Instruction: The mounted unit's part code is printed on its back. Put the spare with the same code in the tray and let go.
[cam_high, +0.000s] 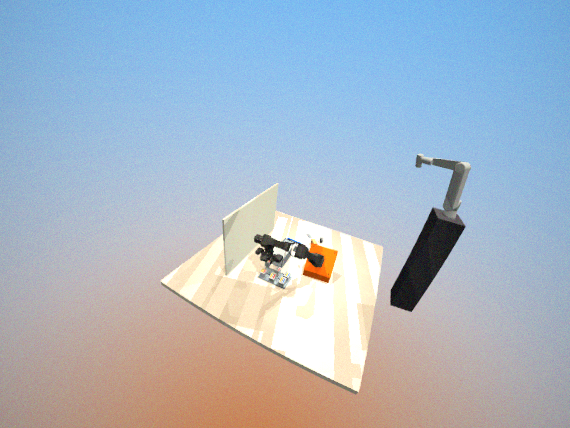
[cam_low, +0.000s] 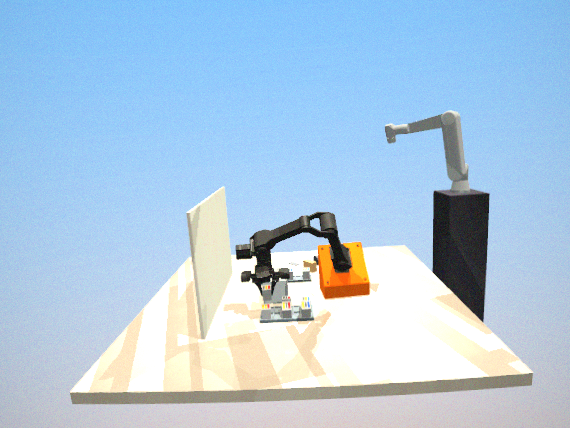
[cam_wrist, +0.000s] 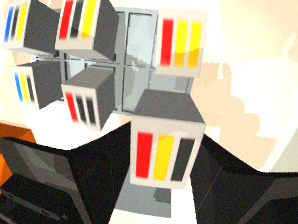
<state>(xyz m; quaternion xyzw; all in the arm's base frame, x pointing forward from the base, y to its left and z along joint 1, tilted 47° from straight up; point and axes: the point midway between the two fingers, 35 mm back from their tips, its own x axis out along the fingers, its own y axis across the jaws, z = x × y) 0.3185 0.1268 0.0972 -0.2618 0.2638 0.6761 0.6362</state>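
My gripper (cam_wrist: 162, 127) (cam_low: 266, 290) (cam_high: 269, 258) is shut on a small grey spare block (cam_wrist: 160, 155) whose label has red, yellow and dark stripes. It holds the block just above the grey spares rack (cam_wrist: 144, 63) (cam_low: 287, 314) (cam_high: 277, 279). Other spares stand on the rack: one with red, yellow, yellow stripes (cam_wrist: 178, 42), one with red, dark, yellow stripes (cam_wrist: 80, 19), one with red and dark stripes (cam_wrist: 83, 106), and two with blue and yellow stripes at the left (cam_wrist: 15, 24) (cam_wrist: 25, 86). A small light tray (cam_low: 299, 274) lies behind the rack, beside a small tan piece (cam_low: 311, 265).
The arm stands on an orange base (cam_low: 345, 277) (cam_high: 320, 266). A tall white panel (cam_low: 210, 255) (cam_high: 250, 232) stands upright left of the rack. A black pedestal (cam_low: 460, 245) (cam_high: 427, 260) with a grey arm stands off the table's right side.
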